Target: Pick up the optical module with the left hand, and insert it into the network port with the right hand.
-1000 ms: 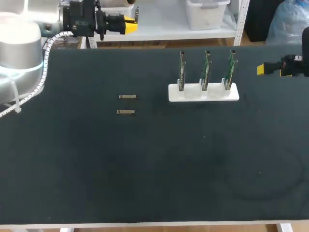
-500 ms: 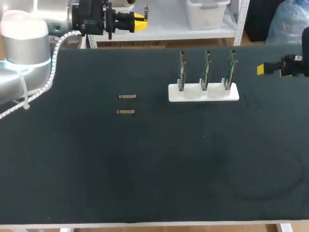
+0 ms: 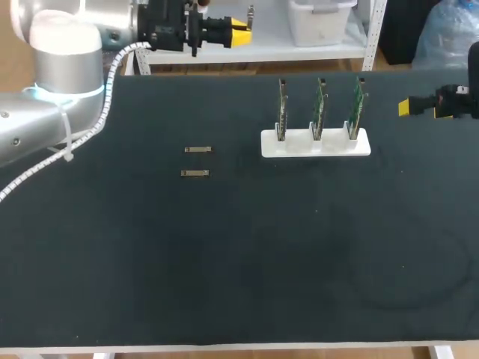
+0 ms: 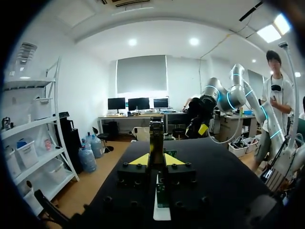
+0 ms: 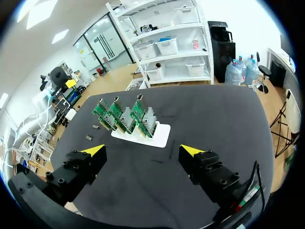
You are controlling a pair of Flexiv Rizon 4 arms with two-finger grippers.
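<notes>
The left arm [image 3: 30, 127] was built of rounded silver-grey links, with a white domed cap [image 3: 63, 37] over one joint. Just below the cap ran a thin ring of pale blue light [image 3: 67, 96]. Beside the cap a white ribbed hose [image 3: 114, 66] looped along the link, and lower down a white tie [image 3: 67, 142] bound it to the metal. Past the cap sat a black wrist block [image 3: 168, 22]. The left jaws were black, with round screw heads [image 4: 139, 166] and bright yellow wedge tips [image 4: 137, 159]. The right jaws were alike: black screw-studded blocks [image 5: 71, 174], yellow tips [image 5: 94, 150], and thin red and white wires [image 5: 245, 195] alongside. The right arm [image 4: 224, 93] was silver too, with pale blue rings.
</notes>
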